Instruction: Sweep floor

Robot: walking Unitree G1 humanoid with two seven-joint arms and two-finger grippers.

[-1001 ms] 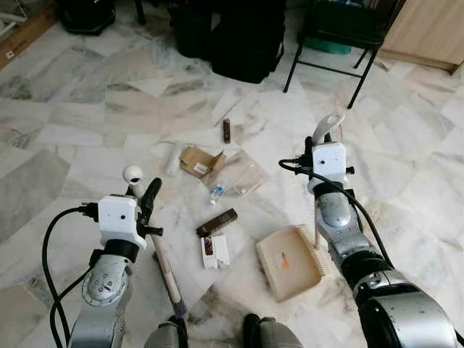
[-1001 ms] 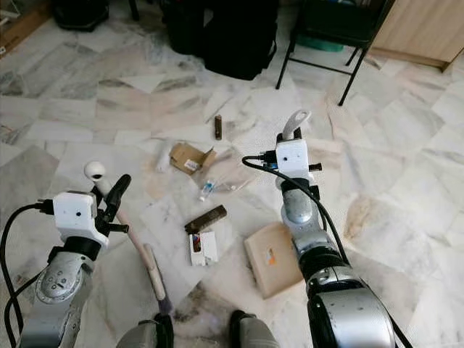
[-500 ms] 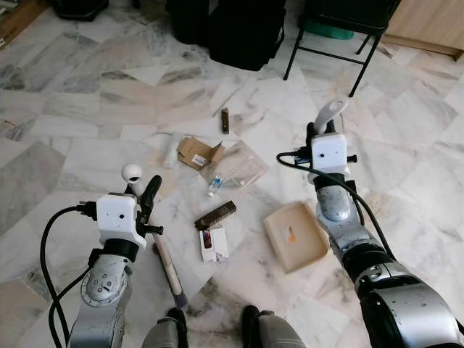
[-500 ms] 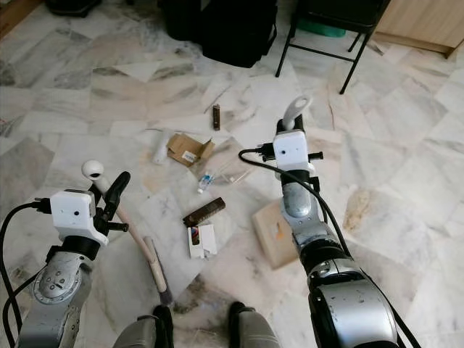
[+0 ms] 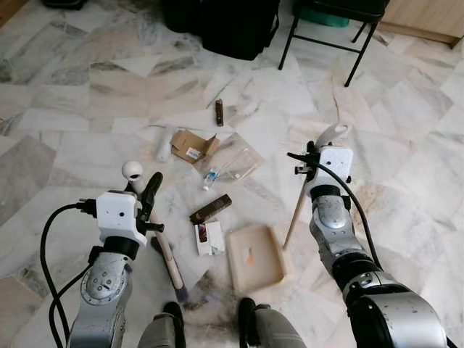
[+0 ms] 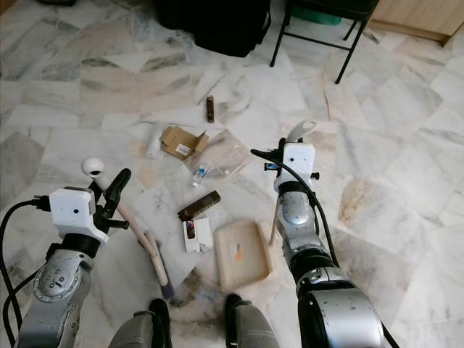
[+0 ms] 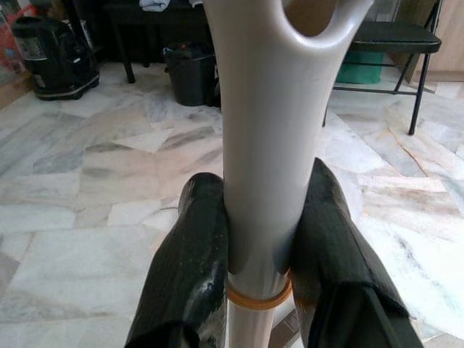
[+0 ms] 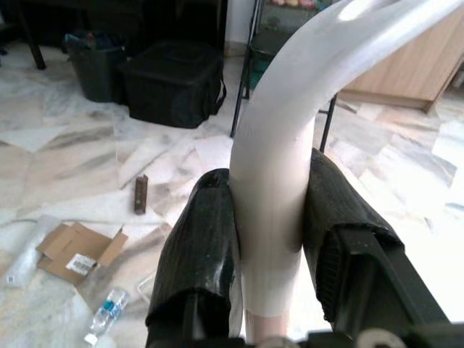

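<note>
On marble floor, left gripper (image 7: 261, 239) clamps broom (image 5: 168, 261), right gripper (image 8: 270, 239) clamps dustpan (image 5: 255, 258) handle.

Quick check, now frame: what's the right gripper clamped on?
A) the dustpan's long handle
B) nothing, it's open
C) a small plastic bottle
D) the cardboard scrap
A: the right gripper has both fingers pressed against the white handle, whose stick runs down to the dustpan on the floor.
</note>
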